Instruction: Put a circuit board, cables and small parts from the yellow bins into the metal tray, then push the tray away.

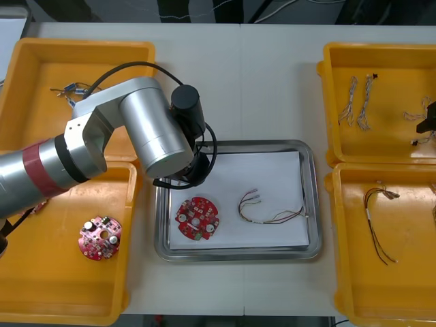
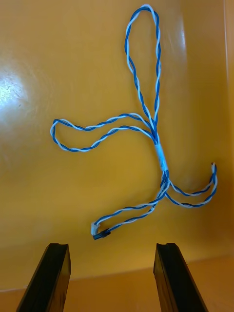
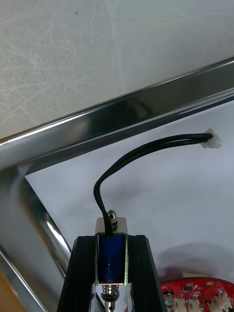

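Note:
My left gripper (image 3: 112,241) is shut on a small metal part (image 3: 111,253) with a blue core and a black lead ending in a white plug (image 3: 212,139). It hangs just above the white inside of the metal tray (image 1: 310,204), near its far left corner. In the tray lie a round red circuit board (image 1: 197,219) and a thin cable (image 1: 269,210). My right gripper (image 2: 111,265) stands open in the far right yellow bin (image 1: 381,58), over a twisted blue and white cable (image 2: 146,122) that lies just beyond its fingers.
The near left bin (image 1: 41,300) holds another red circuit board (image 1: 100,238). The far left bin (image 1: 41,61) has more small metal parts with blue cores. More cables (image 1: 359,102) lie in the far right bin, and dark cables (image 1: 378,221) in the near right bin (image 1: 409,300).

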